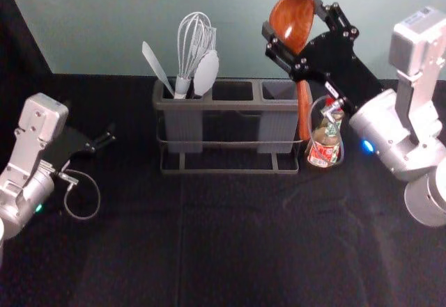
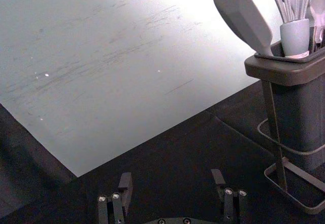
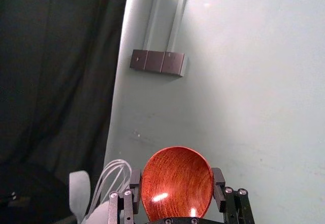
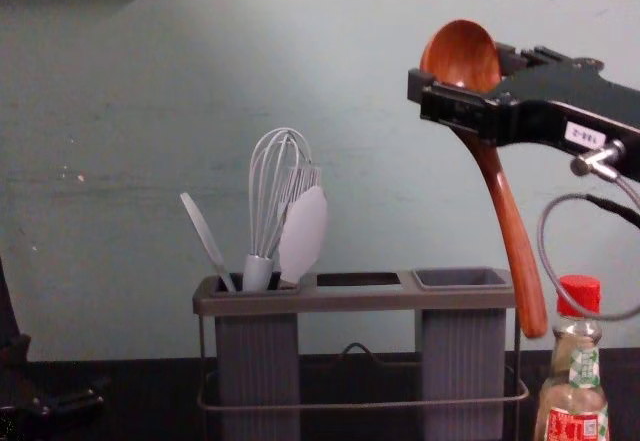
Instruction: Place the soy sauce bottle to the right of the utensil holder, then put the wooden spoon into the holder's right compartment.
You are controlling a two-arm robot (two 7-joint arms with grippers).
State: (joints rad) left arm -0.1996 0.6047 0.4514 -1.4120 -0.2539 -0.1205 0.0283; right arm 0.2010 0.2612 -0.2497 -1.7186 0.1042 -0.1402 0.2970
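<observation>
Grasping the wooden spoon (image 1: 291,25), the jaws of the right gripper (image 1: 293,16) are closed on opposite sides of its bowl. The bowl is located between the jaws; the handle extends downward from them at a slight tilt. Its lower end is near the right end of the utensil holder (image 1: 233,104). Contact between handle and holder cannot be determined.

The holder is positioned below the right gripper's jaws and to their left. Its right compartment (image 4: 462,278) is the section nearest to these jaws. The left compartment (image 4: 257,356), farther from them, contains a whisk (image 4: 272,196), a pale rounded utensil (image 4: 303,233) and a pale flat-bladed utensil (image 4: 205,233).

The soy sauce bottle (image 1: 325,143) stands upright on the counter (image 1: 174,244), below the right gripper's jaws and just beside the holder's right side. Its red cap (image 4: 579,295) faces up. A cable (image 4: 543,226) from the right gripper loops below the jaws and passes in front of the bottle.

The left gripper (image 1: 107,138) is parked to the left of the holder. Its jaws are released and spread wide apart, with the loaded left compartment off to their right, well apart from them.
</observation>
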